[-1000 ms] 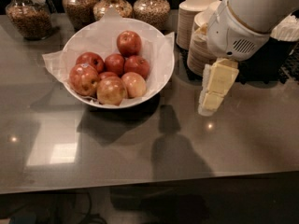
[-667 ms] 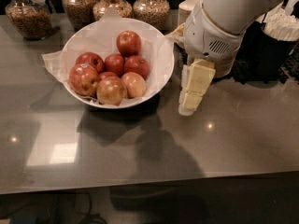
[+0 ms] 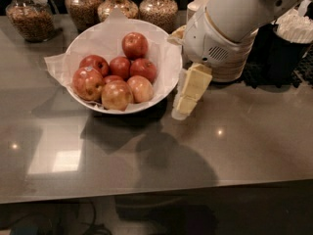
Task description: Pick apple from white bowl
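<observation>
The apple (image 3: 88,83), the largest one, mottled red and gold with a pale sticker, lies at the left of the white bowl (image 3: 165,84) among smaller red apples, untouched. The gripper (image 3: 185,104) has moved leftward over the grey counter (image 3: 244,151), from well apart to just beside the bowl's right rim, still outside it. It is open. The approach is closing, but it must still pass over the rim and cross the bowl.
</observation>
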